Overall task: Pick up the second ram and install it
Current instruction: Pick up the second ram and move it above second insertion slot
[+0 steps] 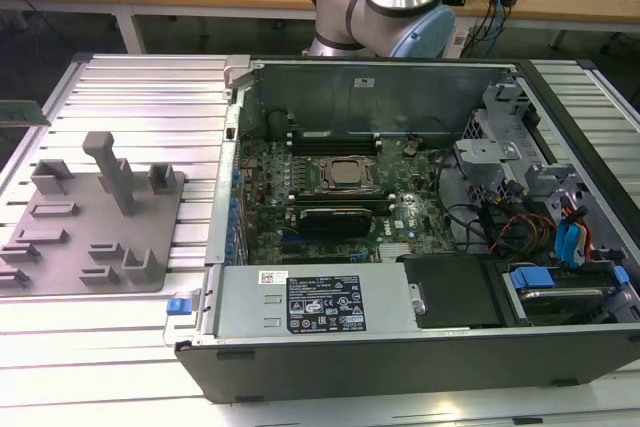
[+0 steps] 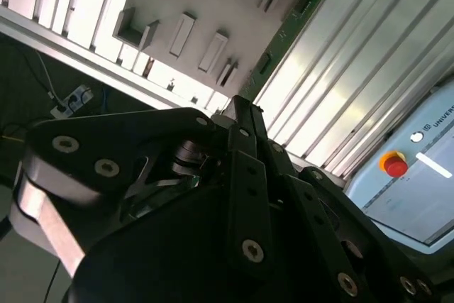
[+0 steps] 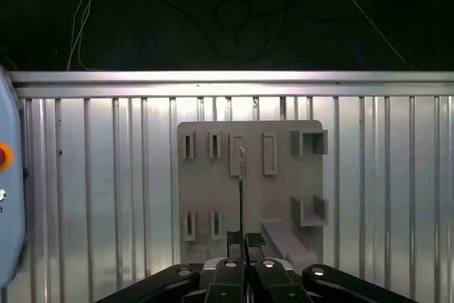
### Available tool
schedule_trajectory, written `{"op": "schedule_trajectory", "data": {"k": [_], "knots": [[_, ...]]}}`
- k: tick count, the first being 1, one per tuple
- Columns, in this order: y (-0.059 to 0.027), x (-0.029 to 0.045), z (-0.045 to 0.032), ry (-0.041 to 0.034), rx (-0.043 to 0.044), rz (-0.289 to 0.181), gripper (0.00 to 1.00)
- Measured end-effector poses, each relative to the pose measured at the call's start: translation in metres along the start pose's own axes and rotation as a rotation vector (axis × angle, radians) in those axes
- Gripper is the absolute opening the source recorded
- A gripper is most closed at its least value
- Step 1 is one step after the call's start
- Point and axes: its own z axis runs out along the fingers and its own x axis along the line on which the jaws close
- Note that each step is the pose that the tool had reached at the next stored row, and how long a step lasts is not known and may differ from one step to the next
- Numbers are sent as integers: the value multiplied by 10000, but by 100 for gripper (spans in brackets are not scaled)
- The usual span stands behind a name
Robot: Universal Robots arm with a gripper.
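Exterior view first — we see the open dark-grey desktop computer case [image 1: 350, 97] standing on the ribbed aluminium table [image 1: 150, 97], its green motherboard [image 1: 262, 172] exposed. The flat grey plastic fixture plate [image 1: 160, 217] with raised blocks lies toward the table's edge on the exterior view's left. We cannot tell from here whether any memory slot is filled. A bare band of ribs separates the plate from the case, and the case's upright metal walls are the hard edges around the board.

In the second wrist view, the black two-fingered gripper [image 2: 237, 104] narrows to a point. The second ram [image 2: 287, 33], a slim flat stick with a green circuit-board edge, runs out from its tips above the plate [image 2: 206, 5] and table [image 2: 369, 69]. A pale blue panel with a red button [image 2: 394, 164] sits off to one side, well apart from the stick.

In the first wrist view, the gripper [image 3: 243, 240] is pinched together on the ram [image 3: 242, 189]. The stick appears edge-on as a thin line, held well above the middle of the plate [image 3: 206, 196] and clear of its slots and blocks.

We judge the pick-up done — the stick is lifted free with open room all round. The installing is not yet done, since the ram is over the plate rather than the case.
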Motion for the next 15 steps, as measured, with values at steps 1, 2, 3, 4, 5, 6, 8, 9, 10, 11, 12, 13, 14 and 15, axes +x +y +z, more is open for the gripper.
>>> {"op": "schedule_trajectory", "data": {"k": [1,2,3,4,5,6,8,9,10,11,12,13,14,15], "knots": [[-3,-7,-31,-2,0,0,10],[-10,-17,-89,-5,0,0,10],[-21,-30,-191,-7,0,1,10],[-31,-37,-267,-8,0,1,10],[-36,-40,-305,-8,1,0,10],[-39,-41,-314,-8,0,1,10],[-42,-40,-315,-8,-1,0,10],[-43,-40,-315,-8,0,1,10],[-95,-41,-314,-9,1,0,10],[-171,-42,-315,-8,-1,0,10],[-273,-43,-313,-8,-1,1,10],[-368,-44,-311,-8,-3,1,10],[-492,-45,-308,-9,-4,0,10],[-608,-47,-307,-8,-7,0,10]]}}
